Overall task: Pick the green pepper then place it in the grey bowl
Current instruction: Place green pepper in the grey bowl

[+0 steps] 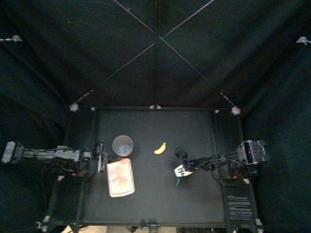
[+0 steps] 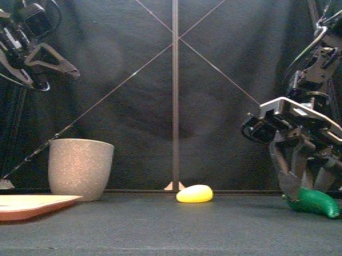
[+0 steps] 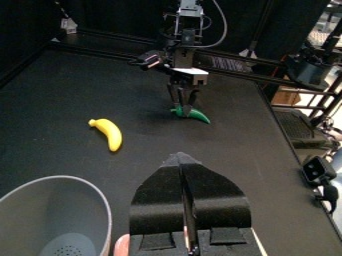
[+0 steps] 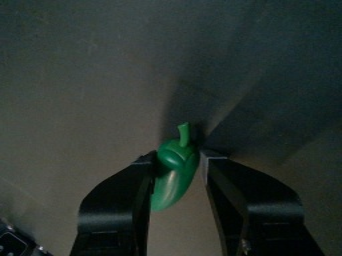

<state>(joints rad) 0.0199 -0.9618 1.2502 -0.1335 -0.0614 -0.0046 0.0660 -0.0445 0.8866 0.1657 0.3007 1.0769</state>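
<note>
green pepper [image 4: 175, 172] between right jaws

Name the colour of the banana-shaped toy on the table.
Yellow; the banana shows best in the left wrist view.

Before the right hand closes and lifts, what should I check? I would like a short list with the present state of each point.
1. Green pepper between the jaws of the right hand: ok, one jaw on each side.
2. Grip closed on the pepper: not ok, jaws open.
3. Grey cup upright, mouth free: ok.
4. Low path to the cup clear: not ok, the banana lies between; probably lift first.
5. Left hand off the cup's mouth: ok, shut beside it.
</note>
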